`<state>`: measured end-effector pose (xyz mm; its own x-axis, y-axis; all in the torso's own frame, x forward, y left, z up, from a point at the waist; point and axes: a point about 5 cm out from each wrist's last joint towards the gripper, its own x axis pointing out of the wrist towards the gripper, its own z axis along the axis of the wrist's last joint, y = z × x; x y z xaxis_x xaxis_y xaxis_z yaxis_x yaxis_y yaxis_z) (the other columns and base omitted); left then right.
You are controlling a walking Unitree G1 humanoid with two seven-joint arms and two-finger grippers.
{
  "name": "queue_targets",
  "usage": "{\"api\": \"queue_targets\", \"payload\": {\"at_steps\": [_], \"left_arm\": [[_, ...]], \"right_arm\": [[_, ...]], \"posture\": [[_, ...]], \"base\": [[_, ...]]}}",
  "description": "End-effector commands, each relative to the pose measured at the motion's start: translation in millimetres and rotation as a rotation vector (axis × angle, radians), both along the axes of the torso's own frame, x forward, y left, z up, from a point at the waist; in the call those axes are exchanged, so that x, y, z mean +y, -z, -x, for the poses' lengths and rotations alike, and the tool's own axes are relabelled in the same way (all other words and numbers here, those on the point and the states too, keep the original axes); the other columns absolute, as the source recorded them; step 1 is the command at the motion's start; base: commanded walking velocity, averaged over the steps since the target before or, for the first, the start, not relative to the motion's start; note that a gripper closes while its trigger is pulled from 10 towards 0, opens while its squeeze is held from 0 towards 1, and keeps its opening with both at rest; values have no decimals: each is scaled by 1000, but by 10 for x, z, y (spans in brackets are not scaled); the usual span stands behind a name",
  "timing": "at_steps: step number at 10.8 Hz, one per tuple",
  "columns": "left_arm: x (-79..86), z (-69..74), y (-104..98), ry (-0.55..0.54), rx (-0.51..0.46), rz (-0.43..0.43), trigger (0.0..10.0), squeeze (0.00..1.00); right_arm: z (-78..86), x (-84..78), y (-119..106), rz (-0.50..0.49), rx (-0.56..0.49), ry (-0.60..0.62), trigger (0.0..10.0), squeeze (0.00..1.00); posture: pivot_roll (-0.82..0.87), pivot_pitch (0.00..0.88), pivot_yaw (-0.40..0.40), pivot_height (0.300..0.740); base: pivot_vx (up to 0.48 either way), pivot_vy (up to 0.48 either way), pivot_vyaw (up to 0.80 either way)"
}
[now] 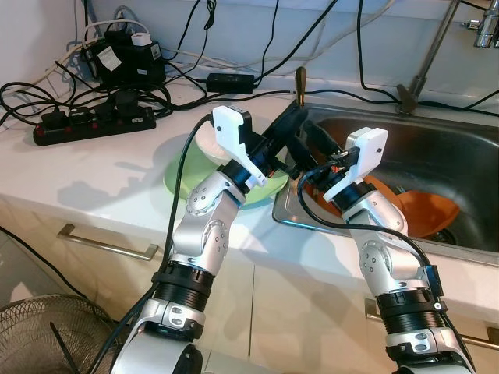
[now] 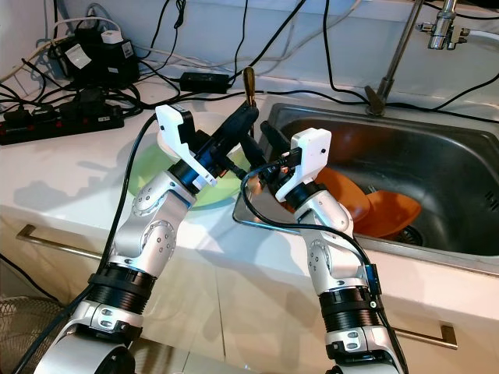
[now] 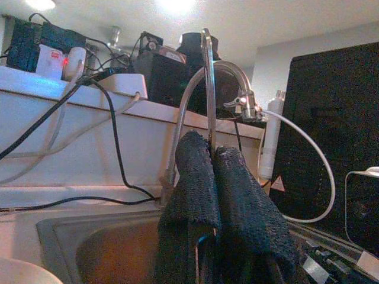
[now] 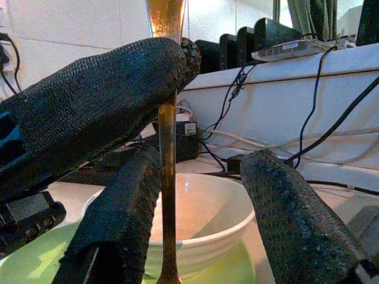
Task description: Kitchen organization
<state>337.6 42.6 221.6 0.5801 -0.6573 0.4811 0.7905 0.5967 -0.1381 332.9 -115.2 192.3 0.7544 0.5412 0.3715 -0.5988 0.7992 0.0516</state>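
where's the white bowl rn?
The white bowl sits on the green plate on the counter, left of the sink, just behind the left gripper in the head views.

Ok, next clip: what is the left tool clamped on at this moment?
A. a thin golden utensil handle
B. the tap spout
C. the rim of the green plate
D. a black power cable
A. The left tool has its two black fingers pressed together on a thin golden utensil handle that sticks up above them near the sink edge, while the right tool sits open around the same handle.
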Motion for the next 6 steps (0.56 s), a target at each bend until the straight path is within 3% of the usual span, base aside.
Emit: {"api": "queue_targets", "payload": {"at_steps": [1, 3, 6], "left_arm": [[-11, -11, -63, 5, -29, -8, 10000, 0], [-11, -9, -69, 9, -31, -8, 10000, 0], [-22, -1, -72, 18, -33, -9, 10000, 0]], "right_arm": [[10, -26, 12, 5, -9, 10, 10000, 0], [46, -21, 122, 47, 25, -1, 10000, 0], [55, -16, 93, 32, 10, -1, 10000, 0]], "posture": [[184, 0, 12, 725], [181, 0, 17, 725], [182, 0, 20, 725]], "base": [[0, 0, 0], [0, 0, 0], [0, 0, 0]]}}
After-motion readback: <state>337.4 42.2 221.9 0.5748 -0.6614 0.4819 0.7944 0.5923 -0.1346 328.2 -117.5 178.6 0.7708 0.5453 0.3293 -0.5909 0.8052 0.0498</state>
